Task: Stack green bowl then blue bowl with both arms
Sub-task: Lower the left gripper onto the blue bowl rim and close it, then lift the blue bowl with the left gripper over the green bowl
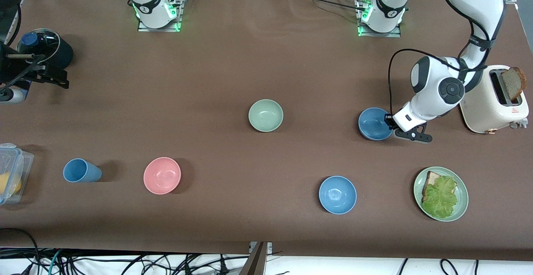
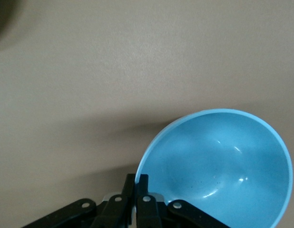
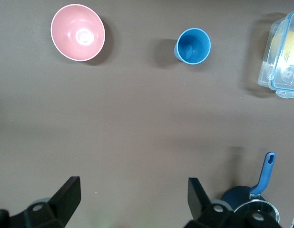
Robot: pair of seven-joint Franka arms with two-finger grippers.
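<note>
Blue bowl (image 1: 373, 123) pinched by left pincer (image 1: 390, 121), toaster (image 1: 493, 102) beside, green bowl (image 1: 265, 115) apart.

No words or numbers can be read anywhere. The toaster (image 1: 493, 104) has a small red mark, too tiny to read.

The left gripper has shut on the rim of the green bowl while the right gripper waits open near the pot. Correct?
Not quite. The left gripper is shut on the rim of the blue bowl, not the green bowl, which sits untouched mid-table; the front view shows it. The right gripper does wait open near the pot.
</note>
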